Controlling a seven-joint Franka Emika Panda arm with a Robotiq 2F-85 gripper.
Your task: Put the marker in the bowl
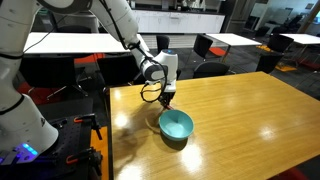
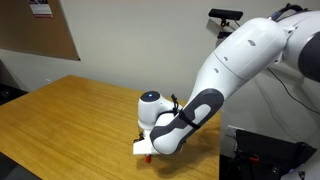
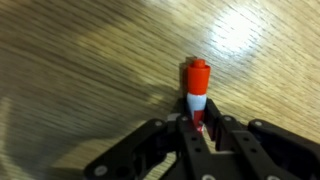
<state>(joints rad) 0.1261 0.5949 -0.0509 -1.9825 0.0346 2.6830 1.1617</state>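
Note:
In the wrist view my gripper (image 3: 198, 128) is shut on the red marker (image 3: 197, 88), which has a white band and sticks out past the fingertips over the wooden table (image 3: 90, 60). In an exterior view the gripper (image 1: 166, 100) hangs just above and behind the teal bowl (image 1: 177, 125), close to its far rim. The marker shows there only as a small red tip (image 1: 166, 103). In the other exterior view the gripper (image 2: 147, 148) is near the bottom edge, with a bit of red under it; the bowl is out of view there.
The wooden table (image 1: 250, 110) stretches wide to the right of the bowl. Black chairs (image 1: 210, 48) and white tables stand behind. The robot base (image 1: 20, 110) is at the left. A wall and a cork board (image 2: 45, 25) lie behind the table.

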